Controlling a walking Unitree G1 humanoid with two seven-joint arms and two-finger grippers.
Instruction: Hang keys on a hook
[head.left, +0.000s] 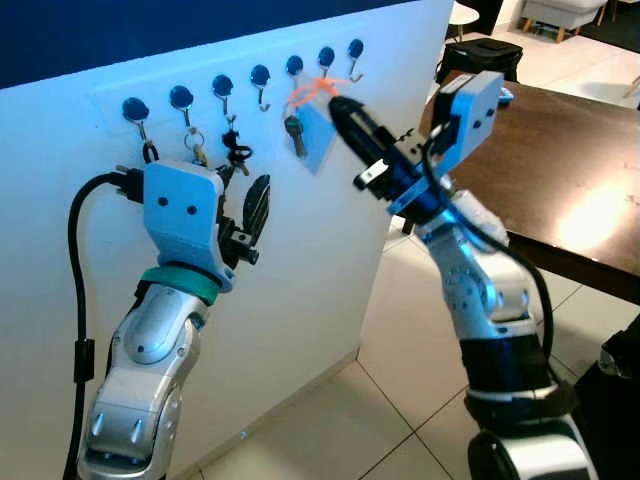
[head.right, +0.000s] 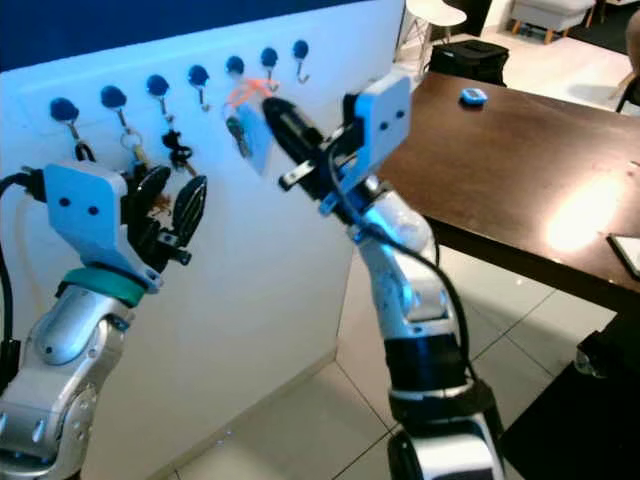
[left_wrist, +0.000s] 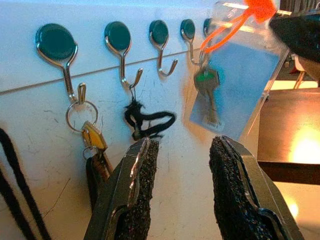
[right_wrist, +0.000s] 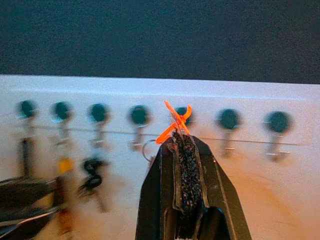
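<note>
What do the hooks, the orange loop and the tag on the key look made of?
Hooks: shiny bent metal wire, judging by the glints, under dark round caps. Orange loop: thin, glossy, probably plastic. Tag: clear, stiff-looking sleeve with reflections, likely plastic over a blue insert.

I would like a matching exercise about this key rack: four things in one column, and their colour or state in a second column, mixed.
Things:
1. right gripper
2. left gripper
3. key tag
4. wooden table

States:
A. dark brown, beside the white wall
B. jaws apart, holding nothing
C. clear blue, hanging with a key under an orange loop
D. jaws shut on the orange loop at a hook

Pairs: 1-D, 2-B, 3-C, 4-A
</note>
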